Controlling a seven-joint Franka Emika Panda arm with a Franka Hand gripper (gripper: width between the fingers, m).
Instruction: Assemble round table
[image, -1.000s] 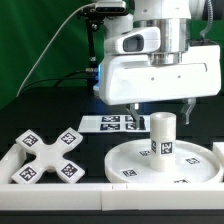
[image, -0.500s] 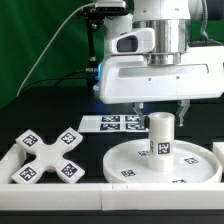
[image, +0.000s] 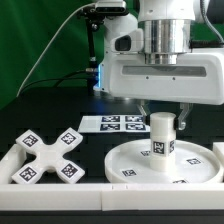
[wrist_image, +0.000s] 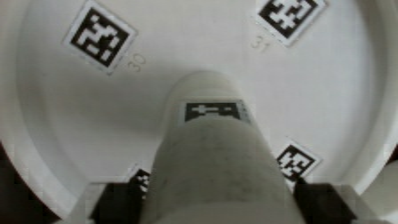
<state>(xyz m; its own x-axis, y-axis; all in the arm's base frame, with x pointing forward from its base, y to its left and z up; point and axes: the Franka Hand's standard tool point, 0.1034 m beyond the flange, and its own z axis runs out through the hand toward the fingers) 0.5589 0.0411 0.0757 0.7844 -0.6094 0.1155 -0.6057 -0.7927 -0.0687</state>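
The short thick post (image: 162, 138) stands upright in the middle of the large round disc (image: 128, 160) at the exterior view's right. My gripper (image: 164, 113) hangs right over the post's top, its fingers (image: 185, 108) closed on the post's upper end. In the wrist view the post (wrist_image: 217, 150) rises between the two black pads (wrist_image: 118, 198) which are closed against it, and the disc (wrist_image: 178, 50) lies beneath it. The X-shaped cross base (image: 48, 155) lies flat at the exterior view's left, apart from the disc.
The marker board (image: 112, 123) lies behind the disc and the cross base. A white border rail (image: 60, 195) runs along the front edge and another rail piece (image: 216, 150) stands at the exterior view's right, close to the disc.
My gripper has closed on the post. The post has turned; the disc and cross base have not moved.
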